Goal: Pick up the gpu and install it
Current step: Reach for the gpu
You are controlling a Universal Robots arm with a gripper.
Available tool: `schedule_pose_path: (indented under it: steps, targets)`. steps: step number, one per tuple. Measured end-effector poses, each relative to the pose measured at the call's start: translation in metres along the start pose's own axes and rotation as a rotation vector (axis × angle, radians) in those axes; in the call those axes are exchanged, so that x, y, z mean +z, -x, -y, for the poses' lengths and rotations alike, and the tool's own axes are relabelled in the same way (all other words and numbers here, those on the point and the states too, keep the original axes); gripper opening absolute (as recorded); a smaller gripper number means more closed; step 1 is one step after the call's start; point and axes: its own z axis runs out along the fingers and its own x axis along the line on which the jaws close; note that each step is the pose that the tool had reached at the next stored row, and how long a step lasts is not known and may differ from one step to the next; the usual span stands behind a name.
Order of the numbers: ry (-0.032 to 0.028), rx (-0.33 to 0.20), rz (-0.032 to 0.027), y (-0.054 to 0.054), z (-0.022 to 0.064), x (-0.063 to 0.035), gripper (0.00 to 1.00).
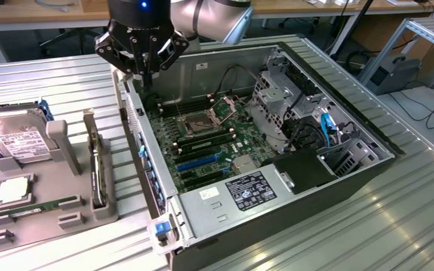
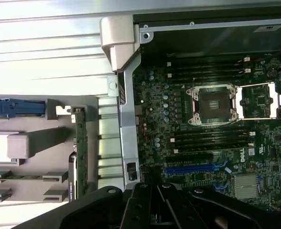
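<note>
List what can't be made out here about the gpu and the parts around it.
- gpu: exterior view, edge-on in its grey holder; faces hidden.
- One gpu end: wrist view, covered by the black gripper.
- hard drive label: exterior view, print too small to read.

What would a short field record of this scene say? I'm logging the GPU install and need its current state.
gripper: shut, holding nothing, above the case wall that faces the holder
gpu: standing on edge in the holder, untouched
holder: grey, on the exterior view's left of the case; also carries the hard drive
case: open
motherboard: exposed, blue slots without a card
</note>
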Motion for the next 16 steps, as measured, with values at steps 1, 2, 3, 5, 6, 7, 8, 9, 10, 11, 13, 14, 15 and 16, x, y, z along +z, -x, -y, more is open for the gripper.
schedule_pose_path:
  steps: [1, 2, 3, 5, 6, 7, 8, 9, 10, 11, 13, 14, 15, 16]
  targets:
    - [-0.0001, 0.0, 0.0, -0.0006, 0.0, 0.0, 0.11]
    - [-0.0001, 0.0, -0.0001, -0.001, 0.0001, 0.0, 0.11]
    - [-0.0001, 0.0, 0.0, -0.0018, 0.0001, 0.0, 0.11]
    - [0.0, 0.0, 0.0, -0.003, 0.0002, 0.0, 0.11]
    - [0.0, 0.0, 0.0, -0.0035, 0.0003, 0.0, 0.11]
    - [-0.0001, 0.0, 0.0, -0.0041, 0.0003, 0.0, 0.11]
    - [0.0, 0.0, 0.0, -0.0046, 0.0004, 0.0, 0.11]
    - [0.0, 0.0, 0.0, -0.0053, 0.0004, 0.0, 0.11]
    - [0.0, 0.0, 0.0, -0.0058, 0.0004, 0.0, 0.11]
    - [-0.0001, 0.0, -0.0001, -0.0063, 0.0005, -0.0001, 0.11]
    - [0.0, 0.0, 0.0, -0.0071, 0.0005, 0.0, 0.11]
    - [-0.0001, 0.0, -0.0001, -0.0076, 0.0006, -0.0001, 0.11]
    - [0.0, 0.0, 0.0, -0.0086, 0.0007, 0.0, 0.11]
    - [0.0, 0.0, 0.0, -0.0091, 0.0007, 0.0, 0.11]
